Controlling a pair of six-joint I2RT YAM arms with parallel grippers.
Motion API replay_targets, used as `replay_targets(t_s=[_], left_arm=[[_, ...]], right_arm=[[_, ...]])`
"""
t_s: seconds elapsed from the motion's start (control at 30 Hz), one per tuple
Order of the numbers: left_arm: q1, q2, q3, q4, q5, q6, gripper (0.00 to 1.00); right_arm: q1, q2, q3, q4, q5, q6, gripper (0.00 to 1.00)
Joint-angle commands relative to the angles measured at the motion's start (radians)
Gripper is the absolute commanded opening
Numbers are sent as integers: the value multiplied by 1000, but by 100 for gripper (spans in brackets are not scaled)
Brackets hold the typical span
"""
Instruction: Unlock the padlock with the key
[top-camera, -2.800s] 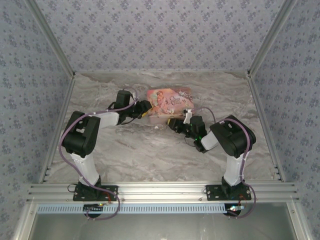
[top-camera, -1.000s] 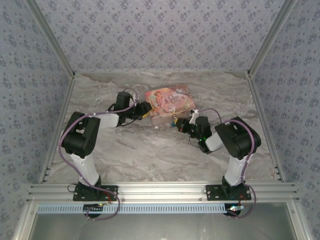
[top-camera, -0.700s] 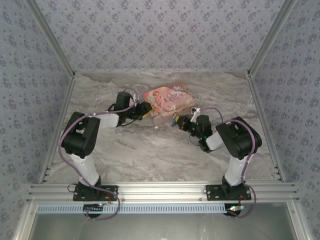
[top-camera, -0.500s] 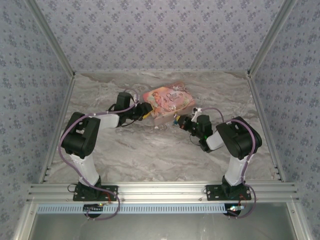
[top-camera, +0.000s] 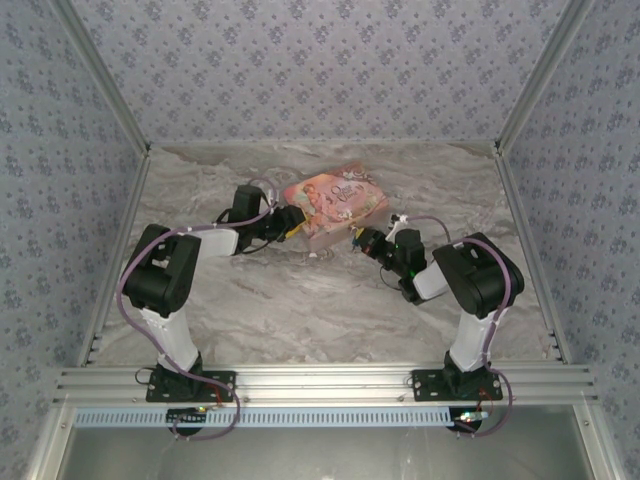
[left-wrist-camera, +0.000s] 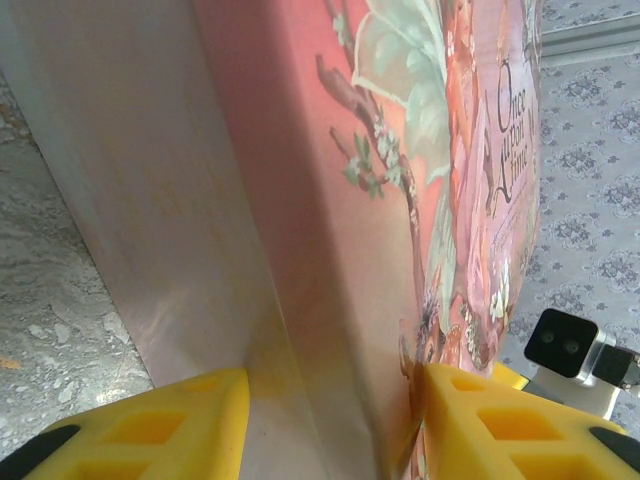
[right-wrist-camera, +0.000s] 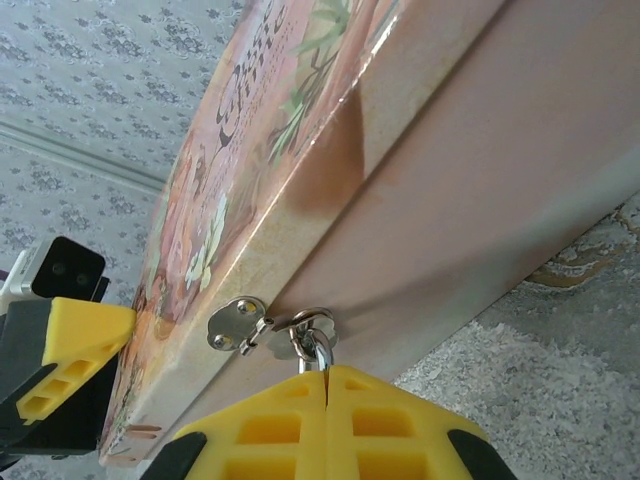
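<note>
Pink, glossy illustrated rectangular box (left-wrist-camera: 330, 180) sits clamped between the yellow plastic jaws of our left gripper (left-wrist-camera: 335, 405); the tiny padlock (right-wrist-camera: 313, 337), a thin silvery loop, hangs on its metal hasp (right-wrist-camera: 236, 324), touching our right gripper (right-wrist-camera: 326, 385), jaws pressed together

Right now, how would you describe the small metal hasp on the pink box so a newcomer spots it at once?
Start at the pink illustrated box mid-table and follow its lid edge where it meets the plain side wall, close by the right gripper. The hasp is a small silvery oval plate with two holes, flat, unlike the wire ring beside it.
</note>
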Motion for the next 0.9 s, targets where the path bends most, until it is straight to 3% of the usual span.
replay_targets(t_s=[0.0,0.33,0.87], left_arm=[[4,1,-36,-110,-31,17,47],[1,-16,-41,-115,-35,10,49],[-47,-108,-128,-130,-119,-15,52]], right_arm=[[-3,21,38,71,42,19,0],[52,73,32,85,63,27,0],[30,78,32,123,138,118,0]])
